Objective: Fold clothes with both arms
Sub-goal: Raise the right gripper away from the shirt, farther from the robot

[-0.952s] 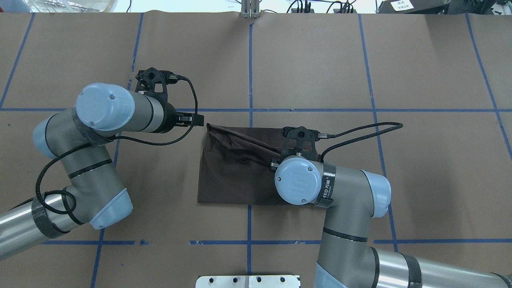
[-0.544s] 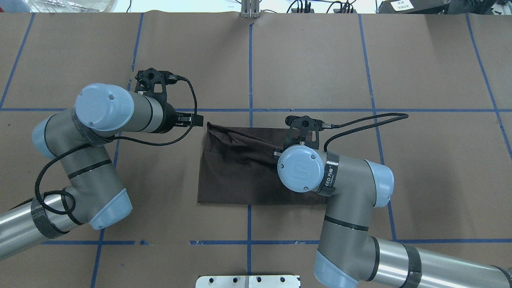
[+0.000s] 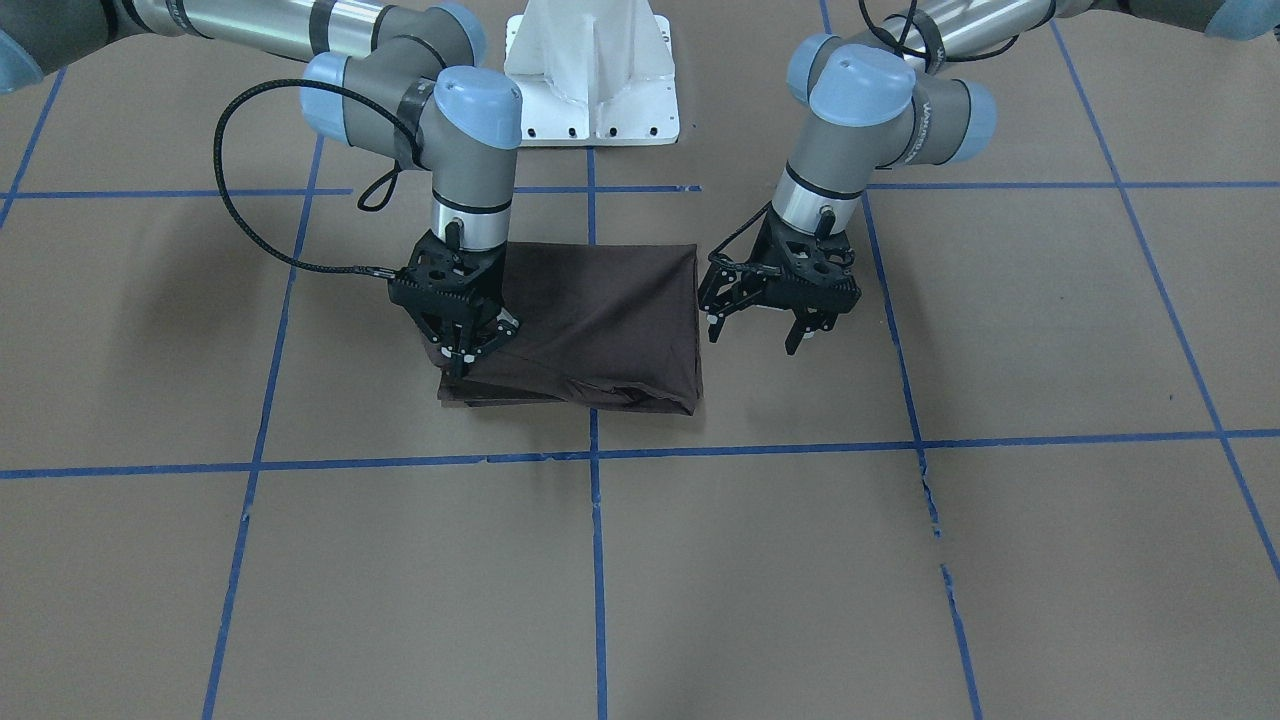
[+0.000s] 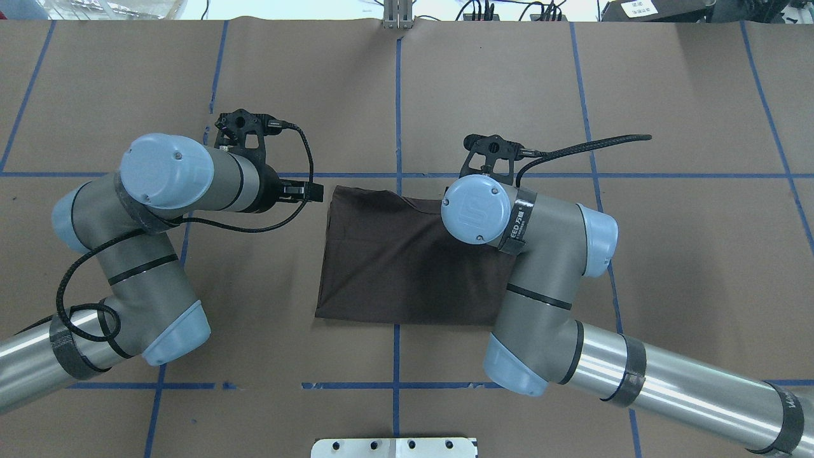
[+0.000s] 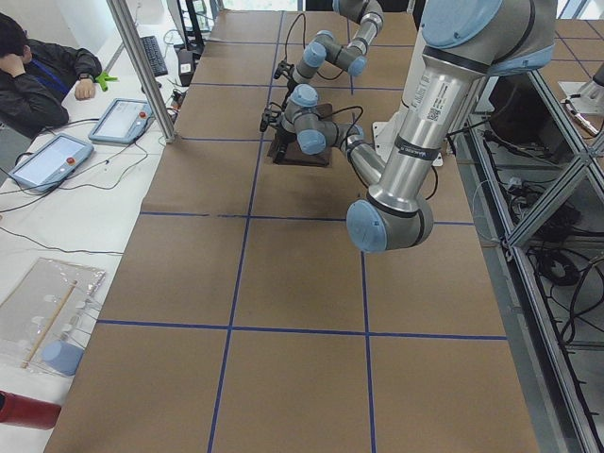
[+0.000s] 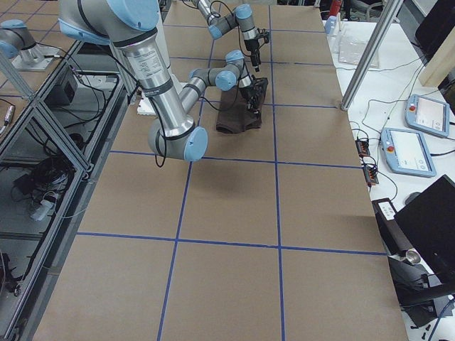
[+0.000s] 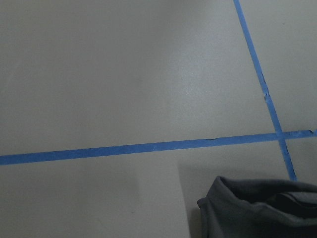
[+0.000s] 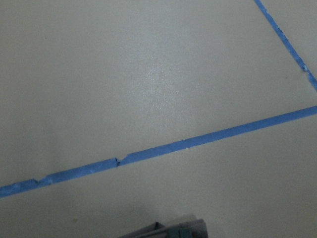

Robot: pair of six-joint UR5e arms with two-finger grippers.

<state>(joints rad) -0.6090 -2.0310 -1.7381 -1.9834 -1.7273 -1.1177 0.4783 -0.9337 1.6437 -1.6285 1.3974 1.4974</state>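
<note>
While the dark brown T-shirt (image 3: 600, 320) lies folded flat on the table (image 3: 700, 560), the right gripper (image 3: 462, 362) pinches its near corner, fingers closed tight. A bit farther back, the left gripper (image 3: 753, 340) hangs just beside the shirt, spread wide, holding nothing. Farthest back stands the white base (image 3: 592, 70).

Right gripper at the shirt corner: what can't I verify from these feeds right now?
- Overhead: the right gripper is hidden beneath its own wrist joint, so its jaws do not show.
- Right wrist view: jaws out of frame; only a blurred grey sliver shows at the bottom edge.
- Side views: the right gripper is too small to judge.
- All views: the T-shirt shows no collar; folded layers cover it.
</note>
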